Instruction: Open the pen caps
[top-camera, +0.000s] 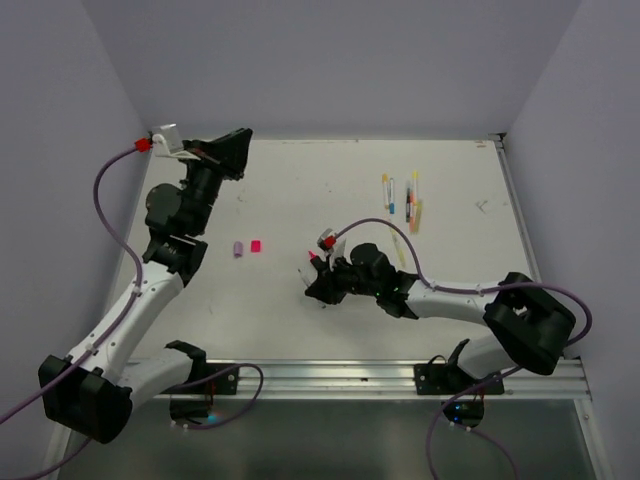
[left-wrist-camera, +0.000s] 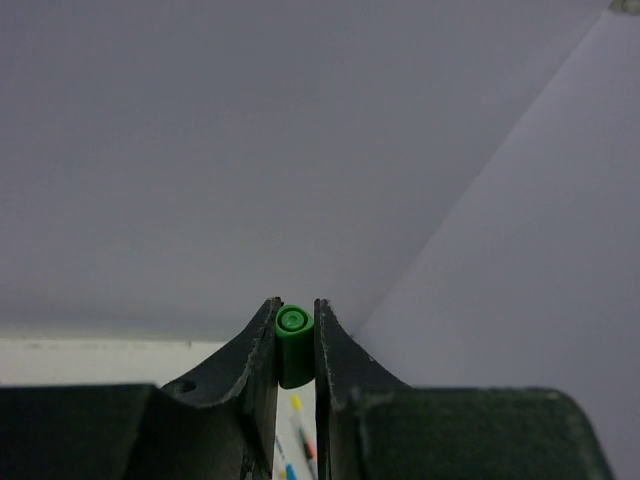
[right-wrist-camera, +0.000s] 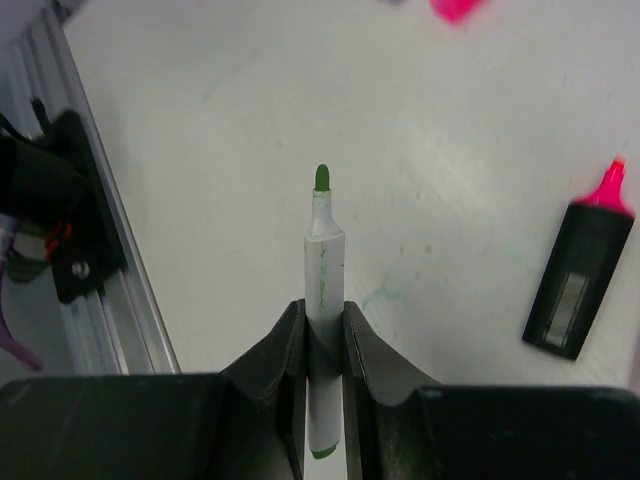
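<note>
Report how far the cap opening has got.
Done: the black-and-pink highlighter lies uncapped, with a pink cap and a lilac cap loose nearby. In hand: the left pincer is shut on the green cap, the right pincer on the green-tipped pen, already apart. Left: the pen cluster farther back looks untouched.

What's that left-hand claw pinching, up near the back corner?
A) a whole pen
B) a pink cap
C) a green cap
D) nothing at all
C: the left wrist view shows a short green cap clamped in the left gripper, while the uncapped green-tipped pen sits in the right gripper.
</note>
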